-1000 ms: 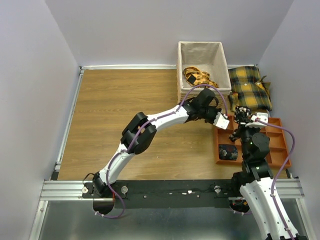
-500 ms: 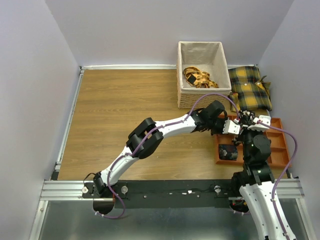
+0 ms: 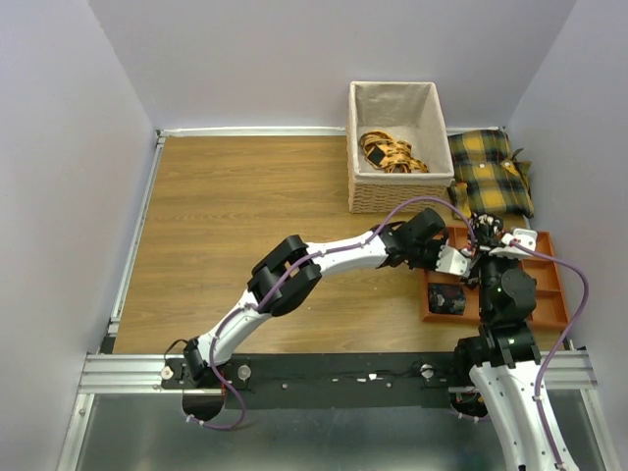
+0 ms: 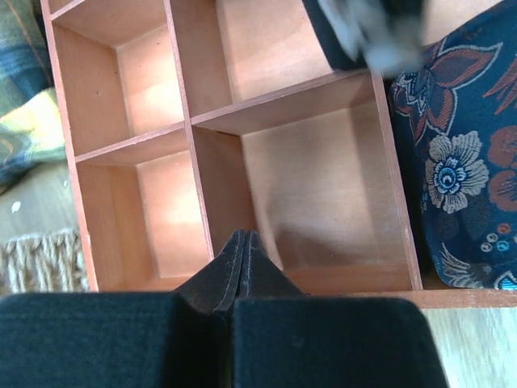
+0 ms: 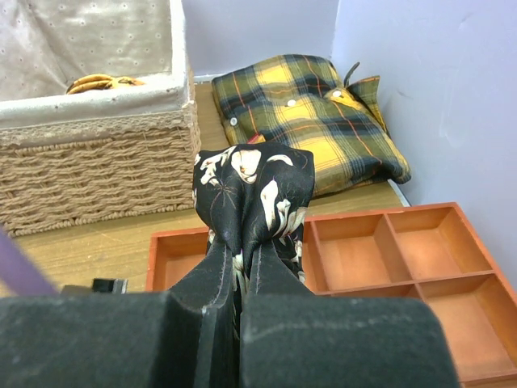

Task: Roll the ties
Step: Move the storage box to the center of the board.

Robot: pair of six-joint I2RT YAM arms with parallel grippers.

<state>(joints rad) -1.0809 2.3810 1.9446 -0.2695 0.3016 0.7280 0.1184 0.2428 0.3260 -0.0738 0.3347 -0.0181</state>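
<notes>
The rolled tie (image 5: 252, 190) sits pinched in my right gripper (image 5: 241, 271), jaws almost closed on the fabric, above the orange tray (image 5: 386, 212). I'd lower it straight into an empty compartment and release only once it rests on the floor, so the coil doesn't spring loose. My left gripper (image 4: 240, 244) is fully closed on nothing, over the tray. Its camera shows a second tie (image 4: 460, 162) already lodged in a compartment; the right wrist view doesn't show it.
</notes>
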